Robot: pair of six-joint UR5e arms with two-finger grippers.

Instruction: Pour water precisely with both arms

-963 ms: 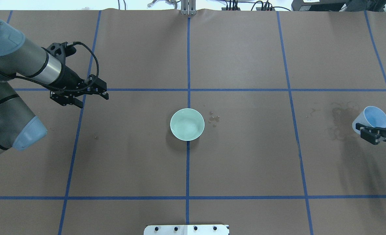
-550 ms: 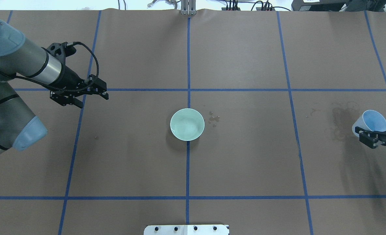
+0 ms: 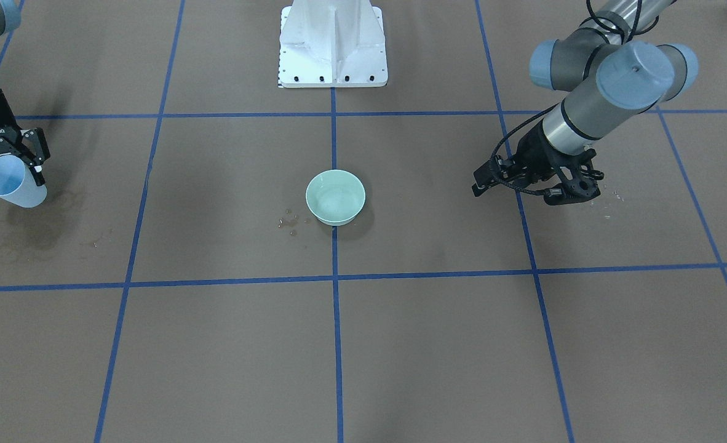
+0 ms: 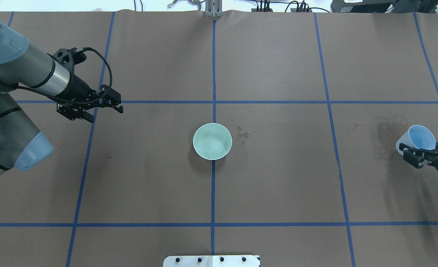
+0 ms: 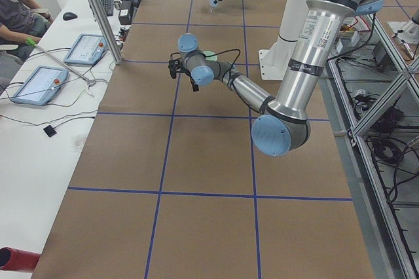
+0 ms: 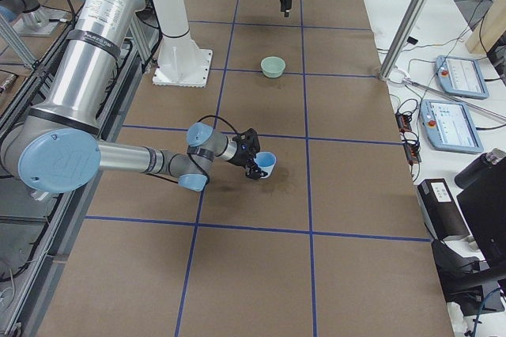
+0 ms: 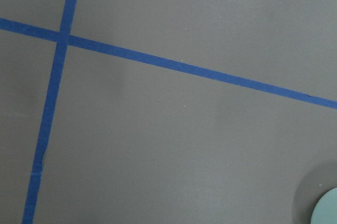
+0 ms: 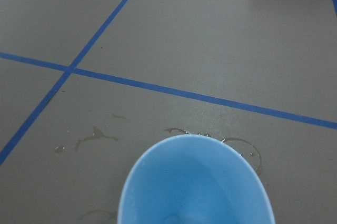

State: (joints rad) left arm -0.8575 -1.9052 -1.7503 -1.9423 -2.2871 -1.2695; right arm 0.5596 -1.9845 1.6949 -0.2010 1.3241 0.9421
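Overhead exterior view: the right hand [image 4: 414, 155] is closed on the side wall of a light blue cup [image 4: 421, 136] at the tabletop's [image 4: 278, 185] right edge. The cup is tilted, so its blue inside shows. Wet rings [image 4: 387, 129] mark the brown paper just beside it. The water [image 4: 212, 144] is a faint sheen inside the pale green bowl [image 4: 198, 133], which sits at the centre on the middle blue tape line [image 4: 213, 74]. A few droplets [image 4: 242, 135] lie just beside the bowl, on the side toward the cup. Well apart from the bowl, the left hand [image 4: 105, 114] hangs over a tape crossing with its fingers spread, holding nothing.
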